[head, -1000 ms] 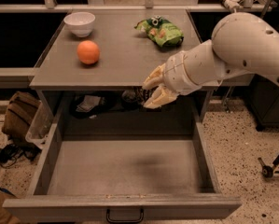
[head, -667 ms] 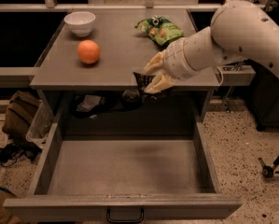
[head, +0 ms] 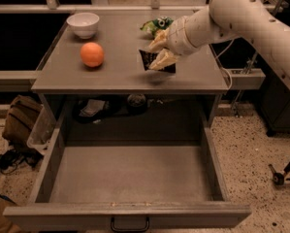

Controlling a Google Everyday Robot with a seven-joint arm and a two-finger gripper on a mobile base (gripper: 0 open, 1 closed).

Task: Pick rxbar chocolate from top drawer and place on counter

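My gripper (head: 156, 52) is shut on the rxbar chocolate (head: 154, 62), a dark bar with white lettering, and holds it just above the right middle of the counter (head: 120, 74). The bar hangs below my fingers (head: 163, 59), tilted. The top drawer (head: 130, 178) is pulled fully open below, and its grey bottom holds nothing. Its black handle (head: 130, 224) shows at the front edge.
An orange (head: 92, 54) and a white bowl (head: 83, 24) sit on the counter's left part. A green snack bag (head: 156, 25) lies at the back, partly behind my arm. Dark clutter lies under the counter at the drawer's back. A brown bag (head: 21, 123) sits on the floor left.
My gripper has risen from in front of the counter's edge up and back over the counter, carrying the rxbar chocolate with it.
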